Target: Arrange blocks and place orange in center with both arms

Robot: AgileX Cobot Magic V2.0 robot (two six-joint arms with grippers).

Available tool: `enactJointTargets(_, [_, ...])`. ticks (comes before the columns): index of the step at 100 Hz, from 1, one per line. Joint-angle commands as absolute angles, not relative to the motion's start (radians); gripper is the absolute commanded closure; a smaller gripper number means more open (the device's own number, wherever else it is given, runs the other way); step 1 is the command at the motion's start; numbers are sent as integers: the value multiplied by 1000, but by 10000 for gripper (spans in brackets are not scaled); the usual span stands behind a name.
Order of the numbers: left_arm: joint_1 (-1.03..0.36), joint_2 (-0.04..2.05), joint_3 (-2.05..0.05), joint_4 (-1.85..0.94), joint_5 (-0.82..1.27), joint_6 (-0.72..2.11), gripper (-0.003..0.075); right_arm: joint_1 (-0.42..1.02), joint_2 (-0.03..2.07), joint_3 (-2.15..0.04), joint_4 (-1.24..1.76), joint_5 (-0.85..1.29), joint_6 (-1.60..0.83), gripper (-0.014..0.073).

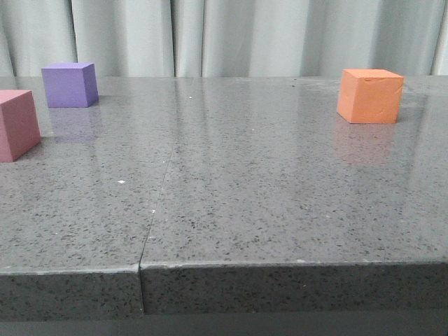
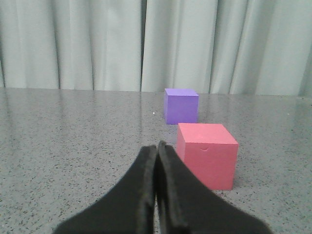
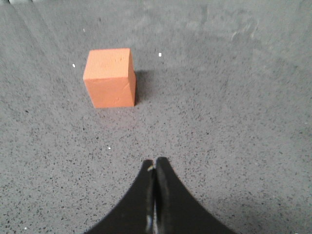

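The orange cube sits at the far right of the grey table; it also shows in the right wrist view. The purple cube sits at the far left, and the pinkish-red cube sits nearer, at the left edge of the front view. Both show in the left wrist view, purple behind pinkish-red. My left gripper is shut and empty, just short of the pinkish-red cube and beside it. My right gripper is shut and empty, well short of the orange cube. Neither gripper shows in the front view.
The speckled grey table has a seam running from the front edge toward the back. A pale pleated curtain hangs behind the table. The table's front edge is close to the camera.
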State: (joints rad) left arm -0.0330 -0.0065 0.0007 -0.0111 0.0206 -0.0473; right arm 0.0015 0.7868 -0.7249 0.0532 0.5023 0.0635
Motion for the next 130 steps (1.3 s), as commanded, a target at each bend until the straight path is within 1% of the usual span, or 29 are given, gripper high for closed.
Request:
enactJointTargets(1, [-31,-35,41,-18,-59,-50,741,-3,869,-825,45,501,56,657])
enactJointTargets(5, [-31,-35,41,-18,-59,-50,741,-3,901,-852,46,522,56,648])
enactJointTargets(9, [-31,-35,41,-18,-59,-50,741,-3,937,-884,46,545,56,621])
enactJointTargets(16, [-31,-35,41,-18,-59,-50,741,-3,992,-933,48,577,56,538])
enactJointTargets(19, [-31,-35,41,-18,-59,-50,741,-3,1012,-952,55,585,56,491])
enactJointTargets(24, [-31,-35,41,-18,-59,-50,741,-3,1046,-988,63,590,56,377])
enactJointTargets(26, [-31,-35,41,-18,-59,-50,741,-3,1061,-996,68,592,56,345])
enactJointTargets(31, [-31,-35,41,-18,-59,-50,741,-3,1093,-1029,74,597,56,212])
enactJointTargets(33, [-31,-35,41,-18,-59,-50,741,-3,1107,-1037,75,600,56,179])
enactJointTargets(38, [-31,-35,41,-18,-59,-50,741,-3,1139,-1074,75,618,56,62])
enactJointTargets(45, [-31,-35,41,-18,-59,-50,741,-3,1188,-1130,76,657,56,-43])
enactJointTargets(48, [-31,-35,41,-18,-59,-50,741,-2,1213,-1155,81,679,56,-68])
enactJointTargets(73, [-31,-35,41,-18,-59,-50,741,0,1400,-1394,183,883,56,-70])
enactJointTargets(91, [-31,-35,41,-18,-59,-50,741,10,1542,-1572,184,1043,56,-70])
enactJointTargets(115, [-31,-35,41,-18,-59,-50,741,77,1701,-1796,176,1143,56,-70])
enactJointTargets(130, [-31,-35,41,-18,-59,-50,741,90,1797,-1904,165,1200,69,-70])
